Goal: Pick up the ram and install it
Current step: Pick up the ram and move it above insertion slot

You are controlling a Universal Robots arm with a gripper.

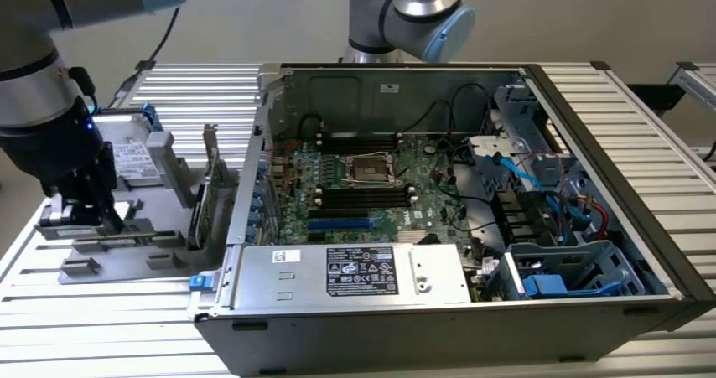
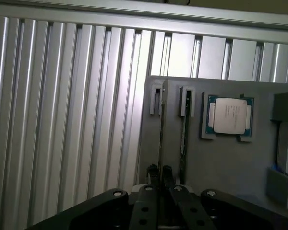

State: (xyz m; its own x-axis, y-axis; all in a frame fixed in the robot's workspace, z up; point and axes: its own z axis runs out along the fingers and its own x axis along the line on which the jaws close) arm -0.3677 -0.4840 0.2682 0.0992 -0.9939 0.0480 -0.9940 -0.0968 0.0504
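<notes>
The gripper (image 2: 160,171) is low over the grey holder (image 2: 221,167). Its 2 fingers are pressed nearly together on the thin edge of the ram (image 2: 162,127), which is held on edge above an end slot of the holder. It seems pinched, and it has left the slot. Standing upright left its edge free for this grip. A 2nd stick (image 2: 185,120) and the processor (image 2: 229,115) sit further along the holder, and the computer case (image 1: 470,311) stands just beside it.

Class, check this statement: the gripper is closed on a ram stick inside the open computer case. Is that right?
No. The gripper is closed on the ram at the gray holder, which the exterior view shows outside the computer case, on the exterior view's left.
</notes>
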